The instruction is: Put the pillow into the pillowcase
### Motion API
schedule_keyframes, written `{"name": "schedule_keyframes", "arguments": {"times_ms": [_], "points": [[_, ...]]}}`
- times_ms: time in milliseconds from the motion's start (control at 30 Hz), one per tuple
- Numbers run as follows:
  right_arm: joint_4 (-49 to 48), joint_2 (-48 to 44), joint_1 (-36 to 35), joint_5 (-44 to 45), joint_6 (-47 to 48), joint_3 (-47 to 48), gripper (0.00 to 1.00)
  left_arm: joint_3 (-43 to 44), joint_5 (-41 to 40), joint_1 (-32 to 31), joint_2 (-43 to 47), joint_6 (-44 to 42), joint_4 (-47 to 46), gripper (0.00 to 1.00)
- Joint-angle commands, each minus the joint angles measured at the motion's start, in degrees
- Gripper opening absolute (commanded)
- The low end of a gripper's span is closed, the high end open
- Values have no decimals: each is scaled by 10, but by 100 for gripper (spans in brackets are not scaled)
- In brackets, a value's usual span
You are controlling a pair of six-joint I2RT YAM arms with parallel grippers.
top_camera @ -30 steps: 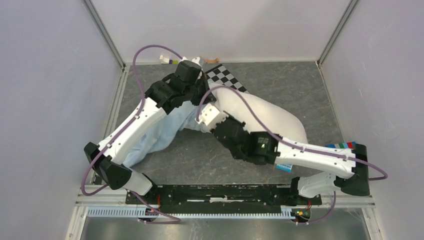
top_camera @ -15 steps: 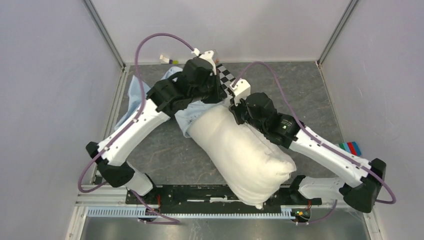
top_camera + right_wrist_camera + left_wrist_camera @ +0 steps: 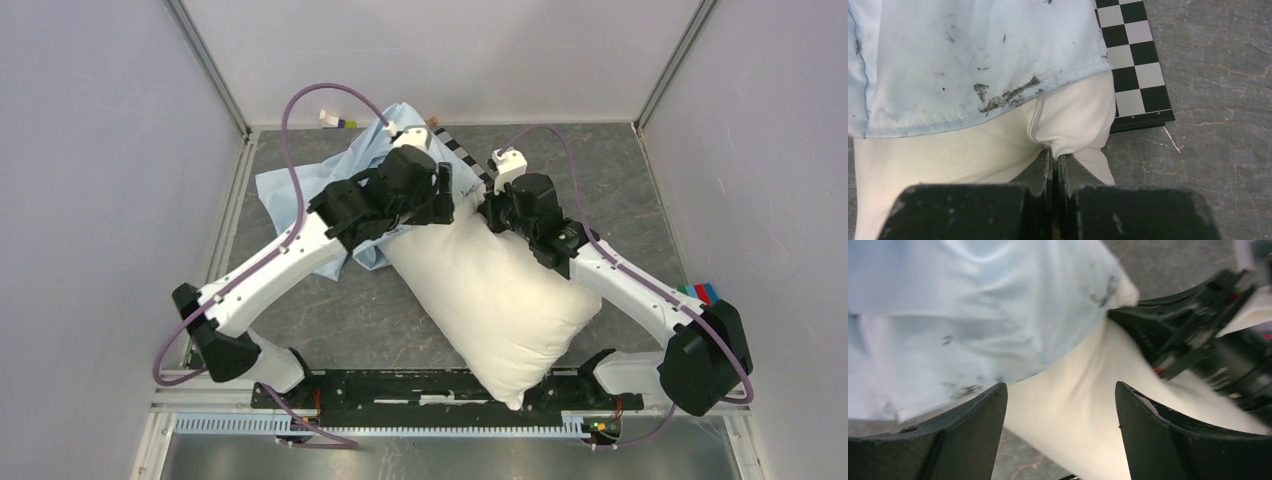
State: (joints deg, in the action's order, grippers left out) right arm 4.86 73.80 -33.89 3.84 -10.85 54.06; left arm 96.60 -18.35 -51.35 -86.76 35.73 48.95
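Although clamped tight half a second ago, now gapes wide and empty at the left end effector [image 3: 1060, 388], leaving the pillowcase [image 3: 290, 185] hem loose over the 12 o'clock end of the pillow [image 3: 500, 300]. Means only that tip sleeved; probably needs a fresh grip. Pinches the pillow's corner in the fully closed right end effector [image 3: 1054, 159]. Reaches both arms toward 12 o'clock, elbows outward, above the counter [image 3: 600, 170].

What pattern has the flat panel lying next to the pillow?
It is a black-and-white checkerboard panel, clearest in the right wrist view.
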Motion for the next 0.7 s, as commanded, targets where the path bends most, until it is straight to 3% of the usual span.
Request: {"name": "schedule_keyframes", "arguments": {"times_ms": [0,267,367,500,567,633,667], "points": [[-19,13,1,-37,-7,6,0,-87,-148,4,67,-45,3,87],[-10,4,8,-61,-6,21,0,-264,-225,12,95,-58,-83,96],[-12,3,8,-67,-6,22,0,-291,-245,13,77,-72,-121,96],[-17,0,8,-71,-8,21,0,-271,-357,31,23,-49,-100,94],[-18,-1,8,-72,-9,21,0,-266,-372,54,15,-55,-112,87],[-17,-2,8,-73,-9,22,0,-259,-373,67,9,-73,-122,74],[-17,-4,8,-74,-8,23,0,-250,-375,70,7,-87,-122,62]]}}
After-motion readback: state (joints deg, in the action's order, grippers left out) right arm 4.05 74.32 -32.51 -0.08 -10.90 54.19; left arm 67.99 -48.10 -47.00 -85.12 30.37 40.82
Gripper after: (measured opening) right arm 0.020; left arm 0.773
